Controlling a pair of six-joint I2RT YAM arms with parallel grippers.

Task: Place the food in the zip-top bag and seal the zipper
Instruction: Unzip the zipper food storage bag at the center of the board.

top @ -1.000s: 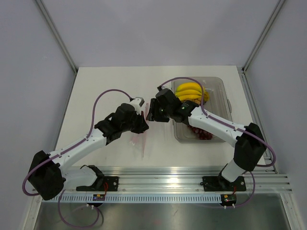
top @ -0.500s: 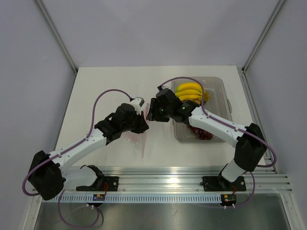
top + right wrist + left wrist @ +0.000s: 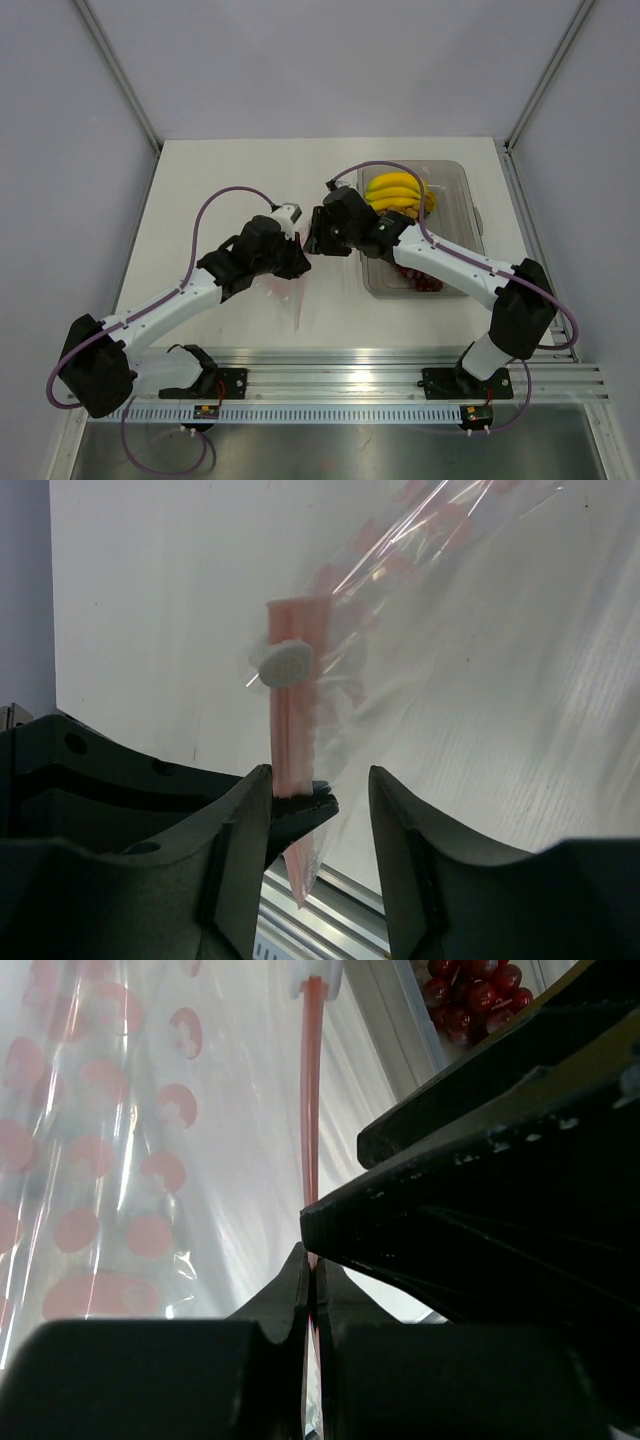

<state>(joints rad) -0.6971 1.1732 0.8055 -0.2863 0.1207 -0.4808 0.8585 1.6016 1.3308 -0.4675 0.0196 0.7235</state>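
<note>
- the narrow pink-red zipper strip (image 3: 311, 1110) runs with its long axis straight away from the left gripper (image 3: 311, 1262), which is pinched closed on it.
- the right gripper (image 3: 320, 780) has its fingers apart, with the strip between them and a round white slider (image 3: 285, 663) beyond the tips.
- the thin clear bag with pink-red dots (image 3: 100, 1160) lies wrinkled beside the left fingers, its edges cut off.
- the glossy dark red grapes (image 3: 470, 990) are only partly visible.

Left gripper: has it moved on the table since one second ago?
No. In the top view, the left gripper stays the same gap left of the clear tray, shut on the zipper.
</note>
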